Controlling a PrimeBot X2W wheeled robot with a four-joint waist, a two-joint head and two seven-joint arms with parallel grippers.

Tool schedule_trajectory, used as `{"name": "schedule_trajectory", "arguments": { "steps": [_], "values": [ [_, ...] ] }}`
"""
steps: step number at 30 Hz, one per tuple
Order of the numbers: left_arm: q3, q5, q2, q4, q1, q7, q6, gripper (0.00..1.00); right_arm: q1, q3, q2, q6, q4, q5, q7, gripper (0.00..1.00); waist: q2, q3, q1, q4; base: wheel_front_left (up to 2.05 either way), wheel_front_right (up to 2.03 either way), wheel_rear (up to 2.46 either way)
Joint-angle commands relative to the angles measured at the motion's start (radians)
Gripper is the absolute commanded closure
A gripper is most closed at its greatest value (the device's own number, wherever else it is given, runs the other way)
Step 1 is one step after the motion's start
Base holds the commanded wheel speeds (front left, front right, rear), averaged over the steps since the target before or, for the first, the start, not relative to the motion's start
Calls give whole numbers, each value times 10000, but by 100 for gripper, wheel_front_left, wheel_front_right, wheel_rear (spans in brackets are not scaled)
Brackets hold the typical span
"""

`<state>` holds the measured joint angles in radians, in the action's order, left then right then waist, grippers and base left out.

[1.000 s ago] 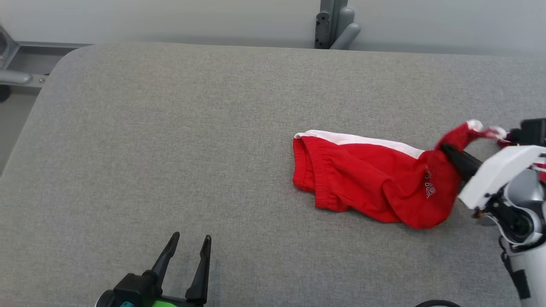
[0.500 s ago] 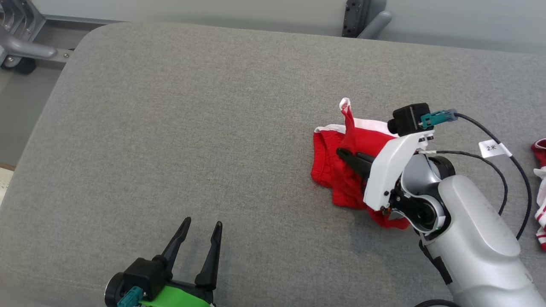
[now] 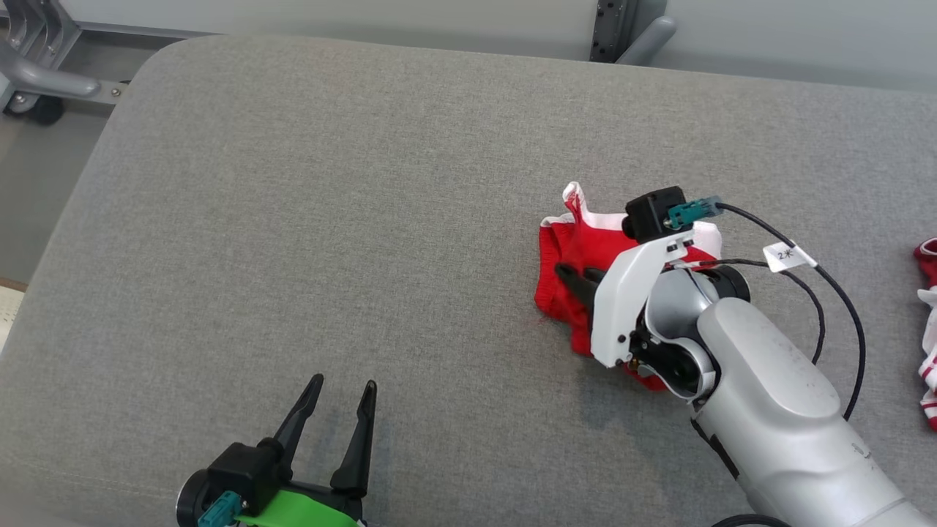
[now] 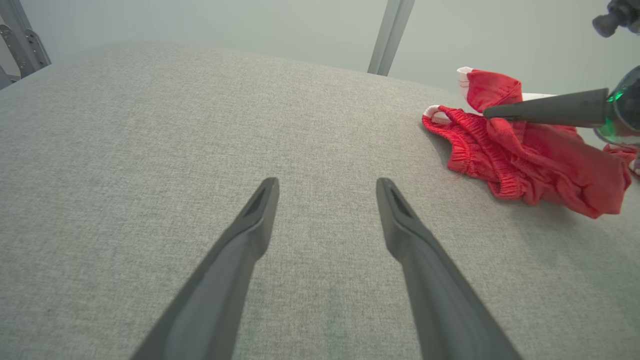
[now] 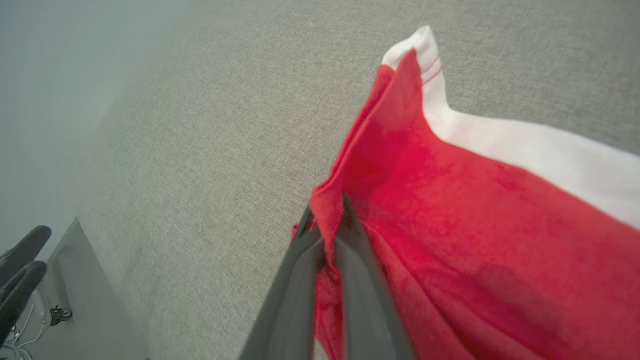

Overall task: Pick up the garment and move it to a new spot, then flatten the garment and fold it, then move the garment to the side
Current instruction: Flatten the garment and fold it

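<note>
Grey fabric covers the whole tabletop [image 3: 293, 219], and behind its far edge stand a pale wall and some metal frame parts. The garment [image 3: 567, 252], red shorts with white trim, lies bunched on the right half of this surface. Its elastic waistband is toward the robot's left, and the rest goes under the right arm. So its long axis seems to run roughly left to right, slightly toward the robot.

The right end effector [image 3: 575, 277] is directly on it. Its fingers point to the left and are closed tightly on a fold of red cloth near a white-trimmed corner, which stands up above the heap. The left end effector [image 3: 333, 417] hovers wide apart over bare grey surface, holding nothing. The garment is well apart from it, ahead and to its right. Another red and white cloth [image 3: 928, 329] lies at the right edge.

I judge that the right arm is clearly the nearer one, and the coming move depends on where the pinched fold is laid relative to the waistband end.
</note>
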<state>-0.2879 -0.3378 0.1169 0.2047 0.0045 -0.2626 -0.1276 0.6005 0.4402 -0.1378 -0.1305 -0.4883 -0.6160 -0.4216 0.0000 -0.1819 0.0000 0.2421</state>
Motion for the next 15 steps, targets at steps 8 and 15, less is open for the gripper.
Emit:
{"name": "schedule_trajectory", "arguments": {
  "steps": [8, 15],
  "values": [
    [148, -13, 74, 32, 63, -26, -42, 0, 264, 792, -262, -1, -83, -99, 783, 0, 0, 237, 0, -263, 0, 0, 0],
    [365, -127, 90, -66, 479, -26, -40, 0, -245, 1135, -1297, 1, 1439, 87, 2065, 0, 0, 645, 0, -545, 0, 0, 0]
  ]
}}
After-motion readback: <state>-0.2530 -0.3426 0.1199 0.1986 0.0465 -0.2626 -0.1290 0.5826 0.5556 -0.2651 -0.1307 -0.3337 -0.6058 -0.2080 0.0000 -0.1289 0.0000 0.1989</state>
